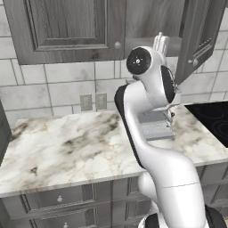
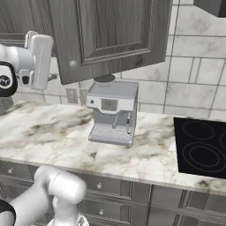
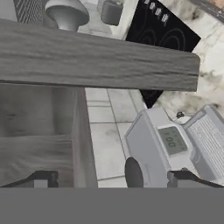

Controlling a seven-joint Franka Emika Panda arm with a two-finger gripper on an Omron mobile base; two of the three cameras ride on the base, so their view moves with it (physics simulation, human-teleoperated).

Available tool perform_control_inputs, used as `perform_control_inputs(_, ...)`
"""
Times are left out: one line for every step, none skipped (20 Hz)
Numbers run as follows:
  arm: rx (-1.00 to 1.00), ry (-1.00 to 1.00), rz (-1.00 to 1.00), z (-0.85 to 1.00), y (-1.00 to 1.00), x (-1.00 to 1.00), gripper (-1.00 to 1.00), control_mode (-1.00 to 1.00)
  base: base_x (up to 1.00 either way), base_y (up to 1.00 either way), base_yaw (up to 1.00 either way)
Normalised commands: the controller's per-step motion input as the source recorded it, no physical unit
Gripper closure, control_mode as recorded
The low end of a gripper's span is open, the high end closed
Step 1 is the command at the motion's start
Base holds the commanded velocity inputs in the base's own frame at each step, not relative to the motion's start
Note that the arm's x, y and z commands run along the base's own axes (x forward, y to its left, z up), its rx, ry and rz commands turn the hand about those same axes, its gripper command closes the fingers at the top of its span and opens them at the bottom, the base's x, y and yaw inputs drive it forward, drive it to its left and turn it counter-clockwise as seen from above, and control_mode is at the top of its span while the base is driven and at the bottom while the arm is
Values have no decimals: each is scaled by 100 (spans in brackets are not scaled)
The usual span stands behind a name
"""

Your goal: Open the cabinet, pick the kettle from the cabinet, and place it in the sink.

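Cabinet door swung out; kettle not yet located.

The gripper point(image 3: 109, 181) is held wide open, empty, beside the right cabinet point(image 2: 110, 35) door's edge. The interior must next be faced and the kettle found.

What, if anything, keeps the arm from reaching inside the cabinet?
Likely nothing much, so probably yes. The cabinet's right door is swung open and the jaws are wide apart. Only the door's edge lies across the hand view; the arm may need to go around it.
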Motion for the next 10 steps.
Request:
perform_control_inputs(0,-6,-21,-9,-15,22,-100,-100,0,0,0)
perform_control_inputs(0,-7,-19,-7,-16,21,-100,-100,0,0,0)
perform_control_inputs(0,-9,-18,-6,-14,18,-100,-100,0,0,0)
perform_control_inputs(2,-13,-15,-9,-8,9,-100,-100,0,0,0)
perform_control_inputs(1,-19,-15,-13,-6,10,-100,-100,0,0,0)
perform_control_inputs(1,-27,-15,-20,-5,7,-100,-100,0,0,0)
perform_control_inputs(5,-22,-12,-18,-9,9,-100,-100,0,0,0)
perform_control_inputs(8,-18,-10,-18,-5,10,-100,-100,0,0,0)
perform_control_inputs(8,-20,-9,-15,-2,6,-100,-100,0,0,0)
perform_control_inputs(9,-21,-7,-13,0,2,-100,-100,0,0,0)
